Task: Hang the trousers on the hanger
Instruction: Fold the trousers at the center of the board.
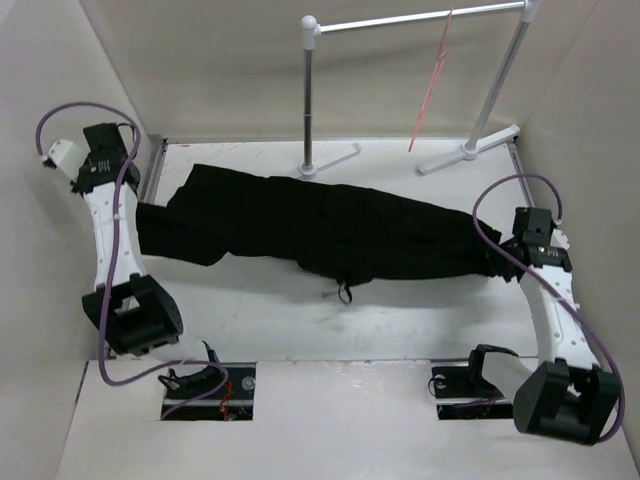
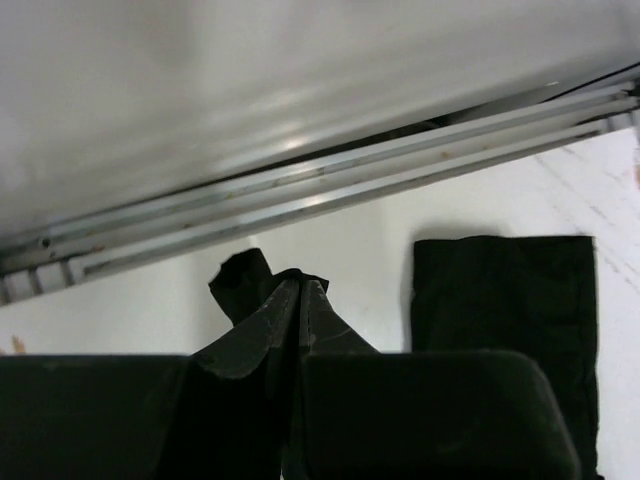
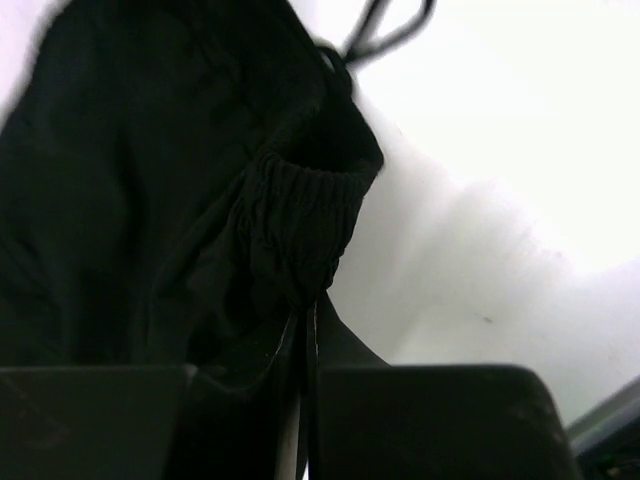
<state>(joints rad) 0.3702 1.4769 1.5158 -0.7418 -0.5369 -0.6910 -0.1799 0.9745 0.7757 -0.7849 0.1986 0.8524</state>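
The black trousers [image 1: 330,232] are stretched across the table, with both held ends lifted off it, legs to the left and waist to the right. My left gripper [image 1: 136,208] is shut on a leg hem at the left table edge. In the left wrist view the closed fingertips [image 2: 300,285] pinch a tuft of fabric [image 2: 243,278], and the other leg's hem [image 2: 505,320] lies flat to the right. My right gripper [image 1: 500,260] is shut on the ribbed waistband [image 3: 300,220], with the jaws [image 3: 308,305] closed on it. The pink-red wire hanger [image 1: 435,75] hangs from the garment rail at the back, apart from both grippers.
The white-and-grey garment rail [image 1: 420,20] stands at the back on two feet [image 1: 330,160] [image 1: 470,150]. A metal rail [image 2: 330,185] runs along the table's left edge beneath the wall. A drawstring loop [image 1: 343,293] trails on the table in front of the trousers.
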